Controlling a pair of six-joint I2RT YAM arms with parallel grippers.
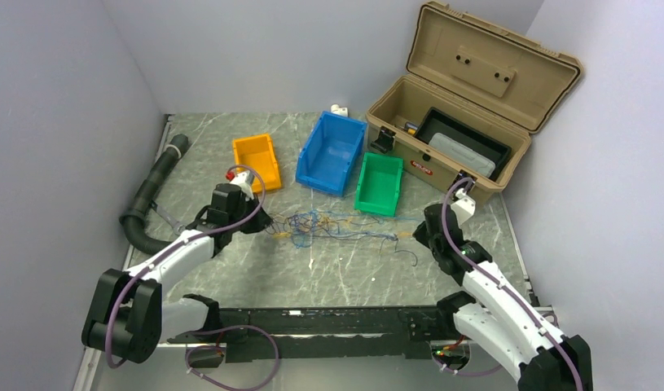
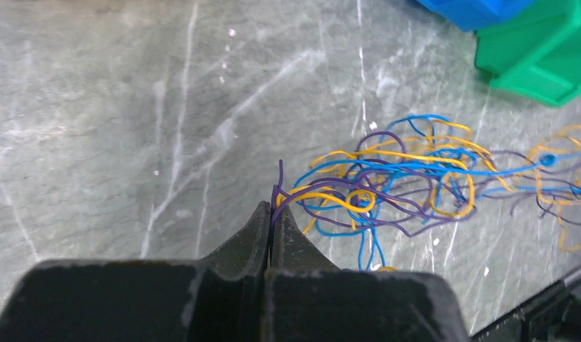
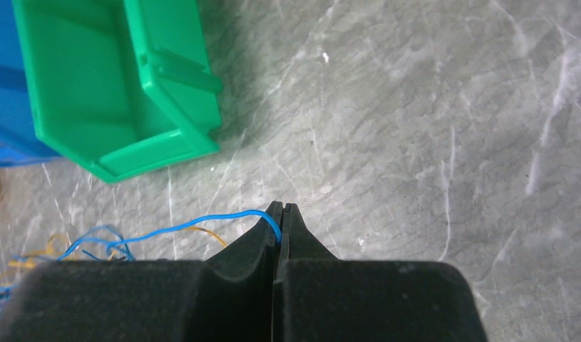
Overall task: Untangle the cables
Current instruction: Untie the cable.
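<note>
Left hand (image 2: 271,214) is clamped on a purple strand (image 2: 279,182) of the cables (image 2: 394,178), tangle just ahead of it. Right hand (image 3: 281,212) pinches a blue strand (image 3: 202,225).

overhead wide; both wrist views close over cables (image 2: 387,178).

No legible text anywhere

Seemingly a test lab is being shown. It is being marked by plain walls (image 1: 63,98), bins (image 1: 332,153) and a toolbox (image 1: 493,69).
</note>
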